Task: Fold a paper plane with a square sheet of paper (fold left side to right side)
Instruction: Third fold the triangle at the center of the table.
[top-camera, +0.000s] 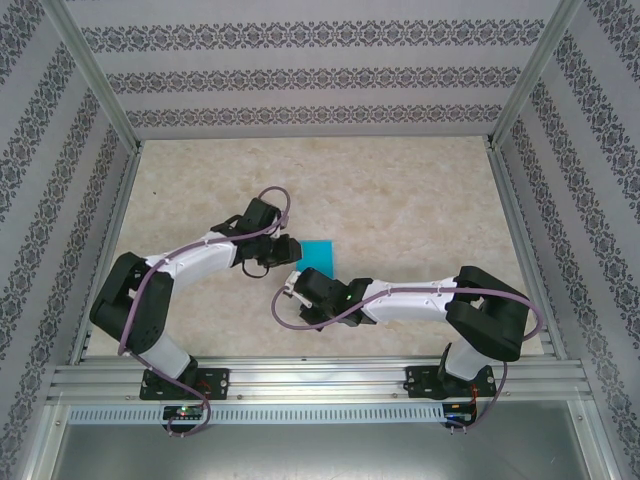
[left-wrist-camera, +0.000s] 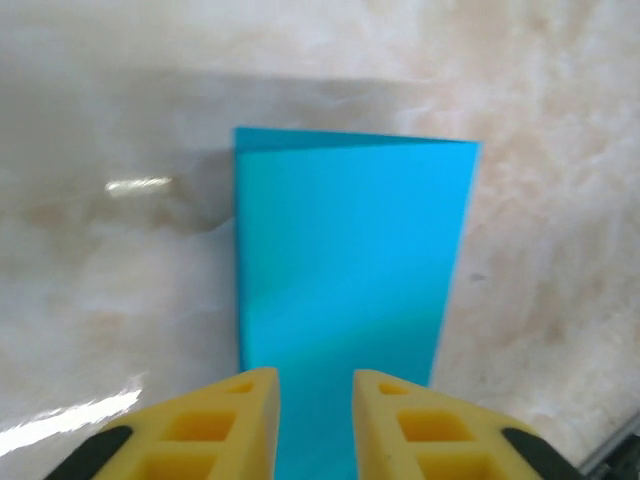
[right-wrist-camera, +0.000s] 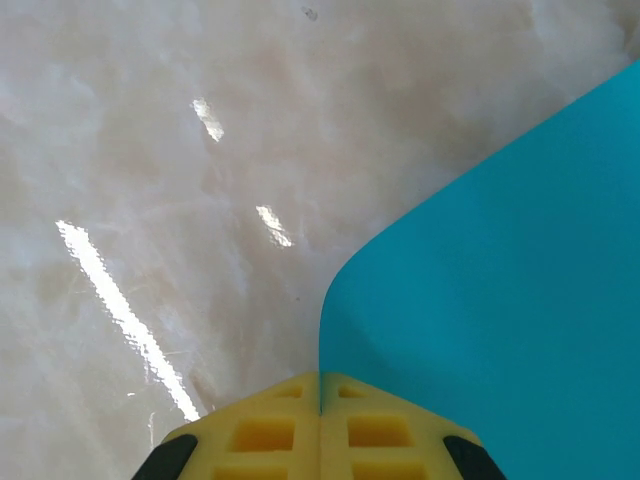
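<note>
Sheet (top-camera: 320, 253) sits mid-surface (top-camera: 420, 190) between the arms. Right pincer (right-wrist-camera: 320, 382) is clamped on its curling, lifted edge. Left pincer (left-wrist-camera: 315, 390) is narrowly parted at the left side. Suggest: left pins, right sweeps across, corners matched before creasing.

bare table (top-camera: 410, 185) beyond paper (top-camera: 322, 252), left pincer (left-wrist-camera: 313, 378) on its left, right pincer (right-wrist-camera: 320, 385) nearer
</note>
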